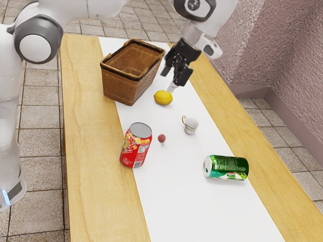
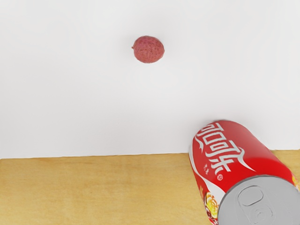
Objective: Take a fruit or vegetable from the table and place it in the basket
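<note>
Nearest in the exterior view, a green soda can is laid on its side, its small print too fine to be read. Beside the edge of the white runner, a red Coca-Cola can is stood upright; on it, in the wrist view, the white characters 可口可乐 can be read, while part of its silver lid is cut off by the frame. Just beside it on the runner, the small reddish lychee is seen, below the raised jaws and well apart from them, with nothing gripped. A little farther off, a small white cup with a gold-coloured handle is set. Beyond it a yellow lemon is placed, near the basket; how far above it the black gripper is held cannot be judged, and a pale patch by the lower fingertip is hard to make out. The jaws are parted, with a visible gap between them. Farthest, the brown wicker basket is stood upright, part of its inside hidden by its near wall.
</note>
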`<state>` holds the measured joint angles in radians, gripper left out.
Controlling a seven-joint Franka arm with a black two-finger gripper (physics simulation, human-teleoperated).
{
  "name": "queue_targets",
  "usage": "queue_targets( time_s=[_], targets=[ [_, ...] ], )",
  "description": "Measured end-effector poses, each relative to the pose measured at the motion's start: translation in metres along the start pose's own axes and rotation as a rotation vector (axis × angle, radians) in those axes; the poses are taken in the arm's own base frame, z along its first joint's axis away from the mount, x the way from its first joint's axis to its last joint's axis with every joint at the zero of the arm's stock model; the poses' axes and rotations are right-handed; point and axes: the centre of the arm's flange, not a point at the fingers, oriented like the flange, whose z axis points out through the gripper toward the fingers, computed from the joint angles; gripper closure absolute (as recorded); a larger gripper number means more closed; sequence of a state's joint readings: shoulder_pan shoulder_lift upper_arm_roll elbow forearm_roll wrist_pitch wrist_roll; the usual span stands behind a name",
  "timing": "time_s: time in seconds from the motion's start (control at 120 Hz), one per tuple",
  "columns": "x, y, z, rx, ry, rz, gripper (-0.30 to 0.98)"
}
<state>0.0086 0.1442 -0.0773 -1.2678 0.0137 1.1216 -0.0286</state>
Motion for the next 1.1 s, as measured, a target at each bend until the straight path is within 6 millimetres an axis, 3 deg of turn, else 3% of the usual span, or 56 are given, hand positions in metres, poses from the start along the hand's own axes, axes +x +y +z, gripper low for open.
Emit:
queue_targets(
  time_s=[0.192,0.35,0.408,0.525,0.642,0.667,0.733,0.817,0.917,1.1],
  targets=[
    [0.024,-0.009,-0.021,-0.029,0.232,-0.029,0.00],
    [0.015,-0.029,-0.056,-0.003,0.362,-0.036,0.00],
    [0.016,-0.047,-0.059,0.017,0.383,-0.038,0.00],
    [0.018,-0.104,-0.058,0.050,0.411,-0.056,0.00],
    [0.017,-0.142,-0.054,0.072,0.421,-0.043,0.00],
    [0.012,-0.145,-0.050,0.074,0.417,-0.037,0.00],
    [-0.034,-0.144,-0.028,0.076,0.402,-0.019,0.00],
    [-0.072,-0.147,0.007,0.061,0.394,0.020,0.00],
    [-0.092,-0.145,0.043,0.059,0.391,0.099,0.00],
    [-0.106,-0.144,0.082,0.087,0.409,0.252,0.00]
  ],
)
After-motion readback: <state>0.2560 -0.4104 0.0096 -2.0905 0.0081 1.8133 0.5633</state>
